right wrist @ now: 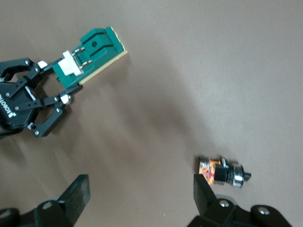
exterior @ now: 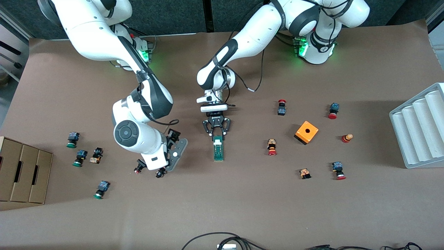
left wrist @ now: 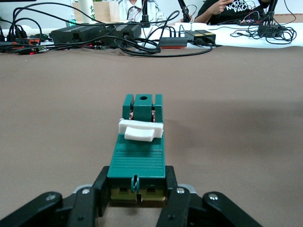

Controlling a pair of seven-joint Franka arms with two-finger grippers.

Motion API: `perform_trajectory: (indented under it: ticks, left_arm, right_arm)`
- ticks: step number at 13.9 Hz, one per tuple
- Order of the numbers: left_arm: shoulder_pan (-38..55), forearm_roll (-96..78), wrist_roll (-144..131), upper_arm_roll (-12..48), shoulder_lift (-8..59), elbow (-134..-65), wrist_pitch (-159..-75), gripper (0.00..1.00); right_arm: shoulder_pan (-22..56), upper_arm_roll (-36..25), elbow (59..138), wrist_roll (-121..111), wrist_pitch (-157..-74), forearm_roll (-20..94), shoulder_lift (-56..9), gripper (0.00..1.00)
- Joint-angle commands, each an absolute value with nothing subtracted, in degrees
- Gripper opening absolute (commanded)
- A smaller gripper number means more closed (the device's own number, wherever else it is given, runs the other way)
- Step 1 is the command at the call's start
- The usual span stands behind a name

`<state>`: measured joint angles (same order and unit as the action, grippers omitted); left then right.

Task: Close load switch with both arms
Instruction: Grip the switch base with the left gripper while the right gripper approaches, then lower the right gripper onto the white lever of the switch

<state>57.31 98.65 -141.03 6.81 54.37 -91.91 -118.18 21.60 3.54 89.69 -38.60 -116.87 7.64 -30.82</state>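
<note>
Left tool clamping load switch, upright

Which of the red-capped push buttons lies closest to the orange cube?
None clearly; one red-capped button lies beside the orange cube, toward the right arm's end of the table. Two other red ones lie about as close.

Table is showing a matt brown covering, paper-like, with faint creases. Load switch is looking like moulded green plastic, ribbed on top, with a smooth white plastic slider and small coppery metal contacts. Left end effector is showing matt black plastic links with shiny metal screws; right end effector is looking the same dark matt. Arm shells are reading as glossy white plastic with dark grey bands. Orange cube is looking like smooth plastic. Cardboard box is showing plain matt brown. Grey tray is looking like smooth moulded plastic.
</note>
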Motion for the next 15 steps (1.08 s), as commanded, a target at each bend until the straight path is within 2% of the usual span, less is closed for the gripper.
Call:
perform_trajectory:
  ticks: [1, 15]
  left_arm:
    - [57.7, 99.1, -142.2, 6.4, 53.7, -93.1, -118.5, 0.37]
    - [57.4, 99.1, -142.3, 6.4, 53.6, -93.1, -118.5, 0.37]
  right_arm:
    - [23.9, 3.3, 88.9, -39.2, -119.3, 7.3, -32.0, 0.98]
    - [32.0, 2.8, 88.9, -38.8, -131.6, 6.8, -38.8, 0.98]
